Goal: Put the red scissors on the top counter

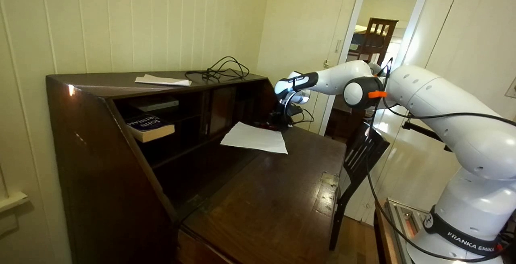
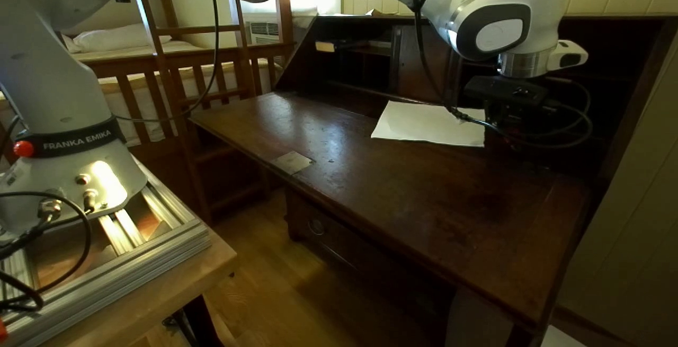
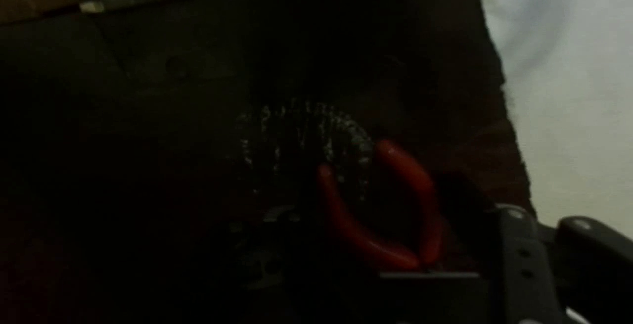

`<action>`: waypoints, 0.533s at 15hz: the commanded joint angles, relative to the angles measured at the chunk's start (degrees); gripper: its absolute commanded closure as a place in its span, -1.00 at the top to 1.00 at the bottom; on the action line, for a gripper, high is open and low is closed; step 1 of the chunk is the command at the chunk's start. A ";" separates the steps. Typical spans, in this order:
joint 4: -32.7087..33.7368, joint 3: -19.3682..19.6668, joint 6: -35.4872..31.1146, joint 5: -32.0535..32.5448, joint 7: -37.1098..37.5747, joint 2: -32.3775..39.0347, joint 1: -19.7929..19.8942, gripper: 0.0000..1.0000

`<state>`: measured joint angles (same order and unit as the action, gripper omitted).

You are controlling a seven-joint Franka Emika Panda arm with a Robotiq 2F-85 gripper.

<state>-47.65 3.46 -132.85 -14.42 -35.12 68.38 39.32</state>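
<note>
The red scissors [image 3: 418, 178] show in the dark wrist view as two red curved handles meeting near the bottom; their other end is hidden. My gripper [image 3: 395, 220] has its fingers spread apart, one to each side of the handles, and does not visibly touch them. In an exterior view the gripper [image 1: 283, 119] is low at the far end of the desk, beside the paper; it also shows in an exterior view [image 2: 511, 124], pointing down. The top counter [image 1: 94, 86] is the glossy dark-brown board along the desk's top, above and behind the gripper.
A white paper sheet [image 1: 254, 138] lies on the writing leaf [image 1: 266, 191] next to the gripper. Black cables [image 1: 219, 70] and a folded paper [image 1: 161, 80] lie on the top counter. A book [image 1: 151, 129] sits in a cubby. A chair [image 1: 358, 159] stands beside the desk.
</note>
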 commanded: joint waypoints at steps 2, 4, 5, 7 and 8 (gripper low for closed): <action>3.09 0.95 -0.07 1.12 0.27 2.37 -0.52 -0.28; 2.28 1.47 1.43 1.66 0.36 1.36 -0.74 -0.29; 0.92 1.75 2.49 1.74 0.48 -0.31 -0.75 -0.29; -2.76 0.99 3.00 0.97 -1.88 -4.36 -0.13 -0.29; -4.50 0.55 3.28 0.74 -3.74 -6.15 0.26 -0.29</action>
<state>-47.35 4.39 -131.99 -13.93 -35.53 67.95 38.89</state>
